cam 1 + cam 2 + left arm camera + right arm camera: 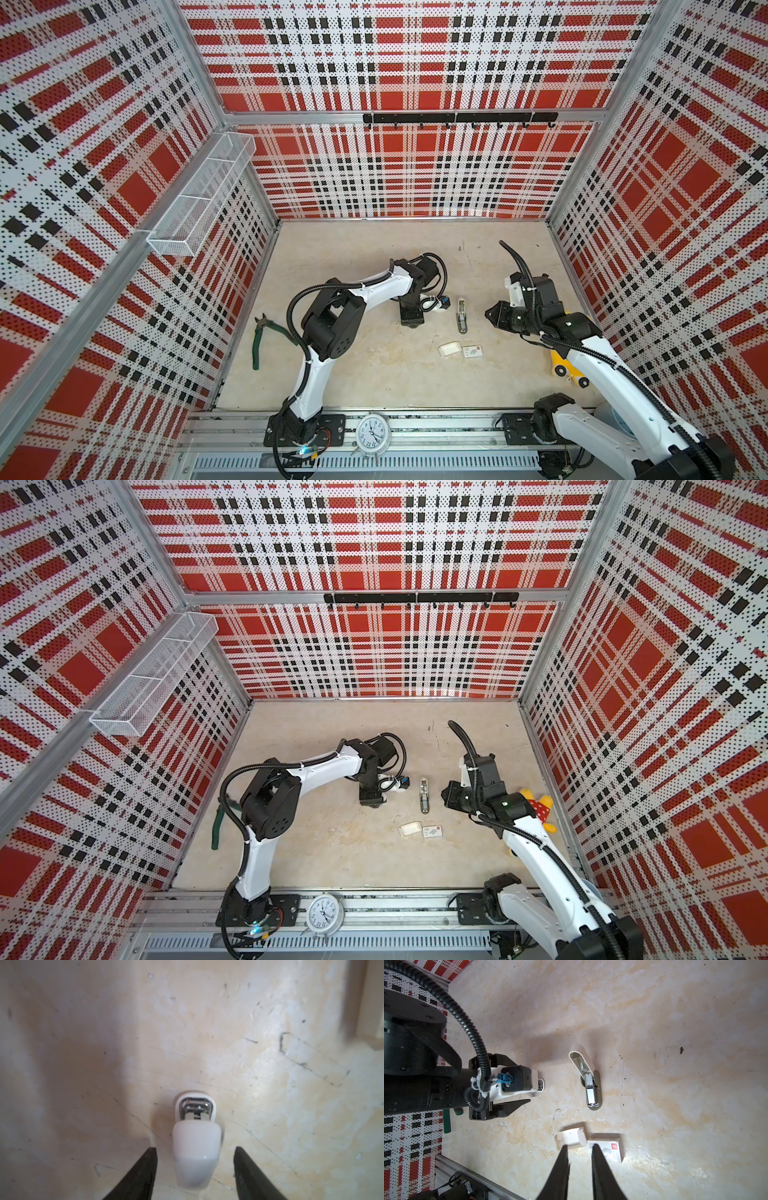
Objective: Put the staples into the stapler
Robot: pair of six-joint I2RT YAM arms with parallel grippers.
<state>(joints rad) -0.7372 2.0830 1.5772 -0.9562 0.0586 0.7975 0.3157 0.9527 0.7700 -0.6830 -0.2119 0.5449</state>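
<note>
1. Two claws, two staplers [461, 316], one small white cardboard tray [571, 1138], one printed box [609, 1150] and one pair of green-handled pliers [254, 353] are on the mottled beige surface [353, 382].
2. The open stapler lies mid-surface between the arms. Its long axis runs far to near, with the metal nose toward the front rail. The rounded white plastic lid tilts up at the far end.
3. A short silver-grey strip, apparently the staples [590, 1093], sits in its open channel.
4. The left claw [195, 1147] is spread beside the open stapler, not touching it.
5. The right claw [580, 1145] hangs on the stapler's other side. Its tapered black fingers are narrowly apart, with nothing seen between them.
</note>
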